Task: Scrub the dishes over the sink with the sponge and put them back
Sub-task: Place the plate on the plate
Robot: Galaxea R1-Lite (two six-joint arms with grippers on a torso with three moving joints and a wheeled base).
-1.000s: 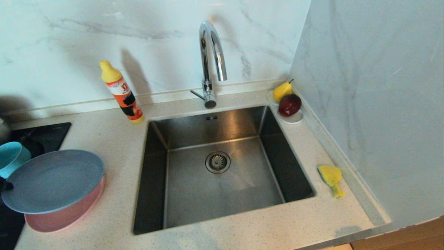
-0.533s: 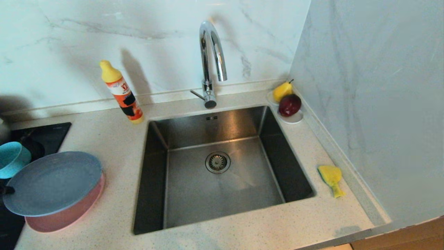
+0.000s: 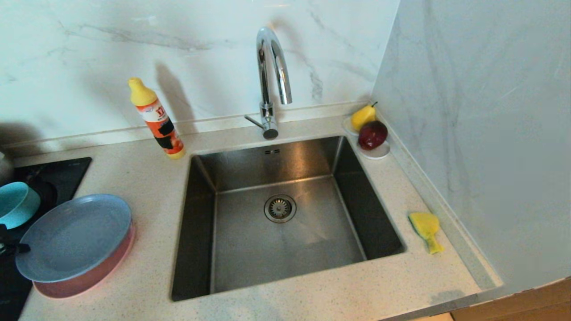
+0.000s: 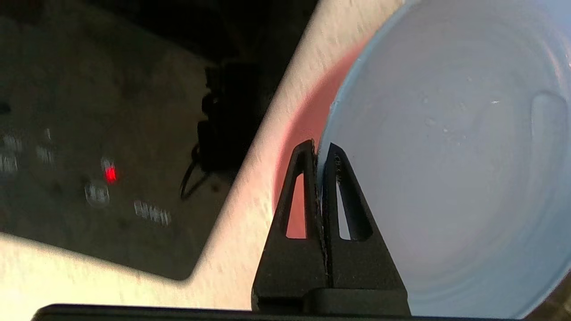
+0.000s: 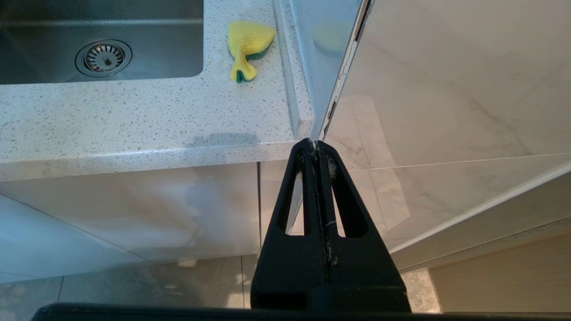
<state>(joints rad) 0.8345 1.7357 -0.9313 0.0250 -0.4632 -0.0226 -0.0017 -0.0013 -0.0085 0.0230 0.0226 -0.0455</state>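
Light-blue plate (image 4: 446, 178) rim pinched by left end effector (image 4: 319, 149), tilted above pink plate (image 4: 308, 120)

Closed right tool (image 5: 316, 145) in front of counter edge (image 5: 134, 156), yellow sponge (image 5: 246, 44) beside sink (image 5: 134, 26)

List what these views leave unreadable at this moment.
- Pink plate: head view, mostly covered by the light-blue plate stacked on it.
- Left gripper: shut on that plate's rim; in the head view cut off by the frame edge.
- Teal bowl: head view, cut by the frame edge.
- Sponge: its green side mostly hidden underneath.
- Bottle: label print too small.
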